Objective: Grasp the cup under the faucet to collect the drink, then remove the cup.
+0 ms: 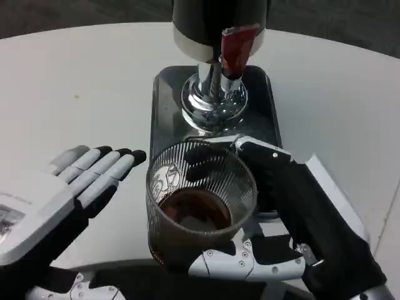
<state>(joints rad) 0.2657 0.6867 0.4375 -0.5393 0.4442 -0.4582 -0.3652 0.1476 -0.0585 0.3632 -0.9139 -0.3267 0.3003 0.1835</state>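
Note:
A ribbed clear glass cup (200, 206) holding dark drink stands low in the middle of the head view, in front of the dispenser. My right hand (281, 231) grips it, fingers wrapped around the far and right side and the thumb across the near side. The dispenser's chrome stand (212, 103) rises behind the cup, with a red tap lever (236, 49) above. The cup sits nearer to me than the tap. My left hand (75, 187) lies flat to the cup's left, fingers straight and apart from the glass, holding nothing.
A dark rectangular tray (165, 100) carries the dispenser, whose steel body (215, 22) fills the top centre. The white round table (75, 81) spreads to the left and right, its edge curving along the top.

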